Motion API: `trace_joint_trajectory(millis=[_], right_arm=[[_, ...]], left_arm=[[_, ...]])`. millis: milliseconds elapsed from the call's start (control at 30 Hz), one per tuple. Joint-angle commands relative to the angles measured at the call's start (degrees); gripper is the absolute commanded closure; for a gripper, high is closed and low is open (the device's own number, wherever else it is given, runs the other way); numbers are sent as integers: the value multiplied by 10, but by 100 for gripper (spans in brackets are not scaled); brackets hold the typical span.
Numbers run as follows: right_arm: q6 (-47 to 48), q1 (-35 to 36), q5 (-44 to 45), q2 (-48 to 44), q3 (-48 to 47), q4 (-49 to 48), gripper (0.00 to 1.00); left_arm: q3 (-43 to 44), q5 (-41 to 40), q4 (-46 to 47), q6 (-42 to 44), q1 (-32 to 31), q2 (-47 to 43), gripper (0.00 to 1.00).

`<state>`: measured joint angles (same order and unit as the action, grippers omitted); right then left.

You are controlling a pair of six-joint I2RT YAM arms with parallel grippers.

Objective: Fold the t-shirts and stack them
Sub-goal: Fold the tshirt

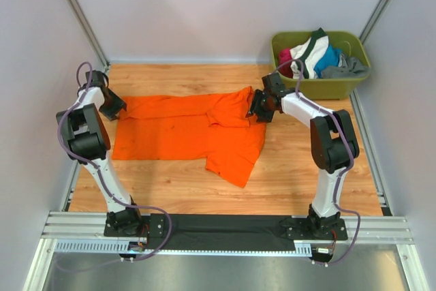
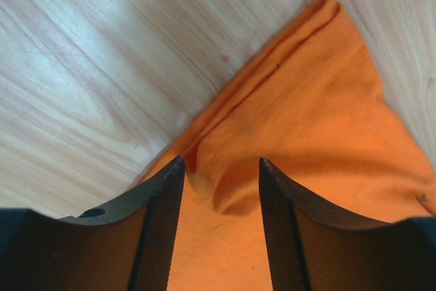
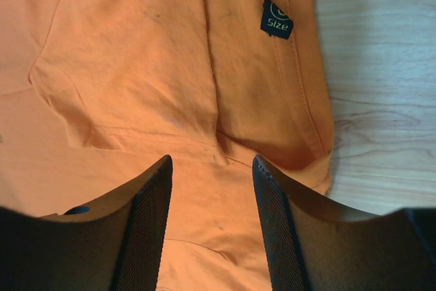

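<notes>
Place: robotics lab test cell
Enclosure: plain white panels [image 1: 225,11] in aluminium framing [image 1: 78,15]
Mounting: left arm [image 1: 88,134] and right arm [image 1: 330,141] on aluminium rail [image 1: 75,226]
Surface: wood-grain tabletop [image 1: 306,189]

The orange t-shirt [image 2: 320,141] runs off the left wrist view at three and six o'clock. In the tub [image 1: 354,86] at one o'clock, heaped clothes [image 1: 317,56] hide one another.

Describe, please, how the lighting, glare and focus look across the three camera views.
Top external view: soft, even light, the bright orange cloth t-shirt crisp, only faint shadows. Left wrist view: pale glare on the light wooden tabletop, a dark shadow in the cloth's crease. Right wrist view: the small black size label reads sharply; the black fingers look underlit.
</notes>
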<state>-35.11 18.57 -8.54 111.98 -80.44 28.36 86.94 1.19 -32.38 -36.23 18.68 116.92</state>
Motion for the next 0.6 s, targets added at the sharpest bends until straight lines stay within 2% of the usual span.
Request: trace_joint_trajectory(millis=[0, 67, 167, 300, 333, 567], right_arm=[[-18, 2, -10, -30, 3, -24, 48], [-18, 3, -10, -26, -1, -24, 48], [-20, 4, -17, -23, -2, -25, 48], [-23, 11, -22, -23, -2, -28, 48], [-24, 14, -24, -21, -2, -30, 48], [-25, 21, 0, -21, -2, -8, 49]], left_arm=[[21, -8, 21, -17, 3, 8, 46], [16, -8, 31, -18, 4, 6, 51], [17, -10, 32, -17, 3, 6, 64], [14, -11, 28, -15, 4, 2, 94], [12, -11, 27, -11, 4, 1, 98], [-4, -11, 45, 15, 4, -19, 100]])
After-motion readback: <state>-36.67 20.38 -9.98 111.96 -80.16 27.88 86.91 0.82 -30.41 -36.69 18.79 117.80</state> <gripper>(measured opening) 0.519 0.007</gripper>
